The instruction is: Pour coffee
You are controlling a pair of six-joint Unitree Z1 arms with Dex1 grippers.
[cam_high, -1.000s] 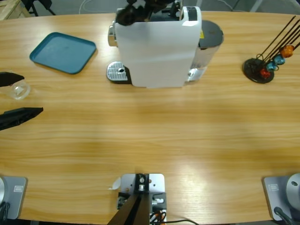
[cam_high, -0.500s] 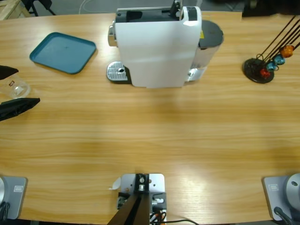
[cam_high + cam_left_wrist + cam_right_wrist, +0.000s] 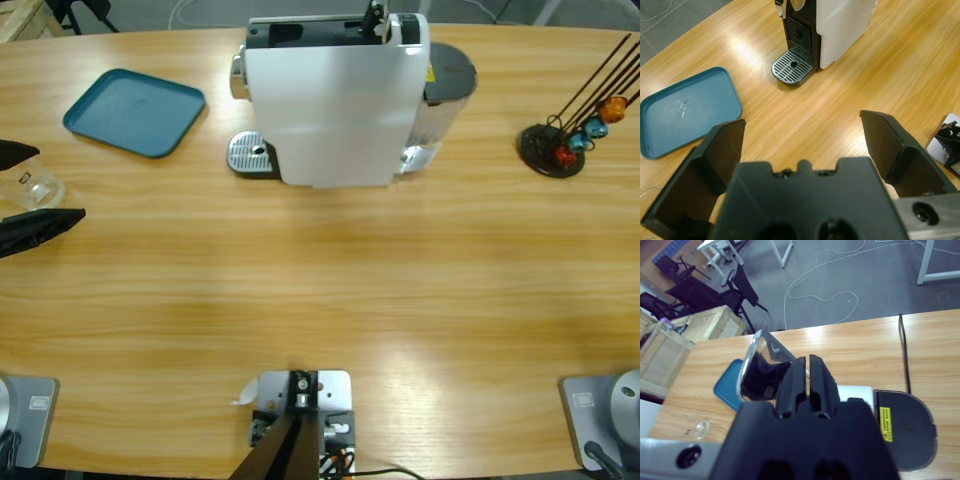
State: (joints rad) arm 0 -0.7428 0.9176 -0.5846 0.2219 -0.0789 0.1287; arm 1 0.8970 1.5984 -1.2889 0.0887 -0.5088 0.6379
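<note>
The white coffee machine point(image 3: 330, 100) stands at the back middle of the table, its round metal drip grate point(image 3: 250, 155) empty on its left side. A small clear glass cup point(image 3: 35, 188) sits at the table's left edge. My left gripper point(image 3: 58, 183) is open, held well above the cup, without touching it. The left wrist view looks past that open left gripper point(image 3: 802, 122) to the machine point(image 3: 840, 25) and grate point(image 3: 792, 70); the cup is hidden there. My right gripper point(image 3: 807, 360) is shut on nothing above the machine's raised lever point(image 3: 757, 360), and is outside the high view.
A teal tray point(image 3: 135, 112) lies empty at the back left, also seen as the teal tray point(image 3: 685, 110). A black capsule stand point(image 3: 555, 145) with coloured capsules is at the right. The machine's dark water tank lid point(image 3: 905, 425) is on its right side.
The right arm left the top of the machine, swung to the upper right and went out of the high view. The left jaws barely moved.
</note>
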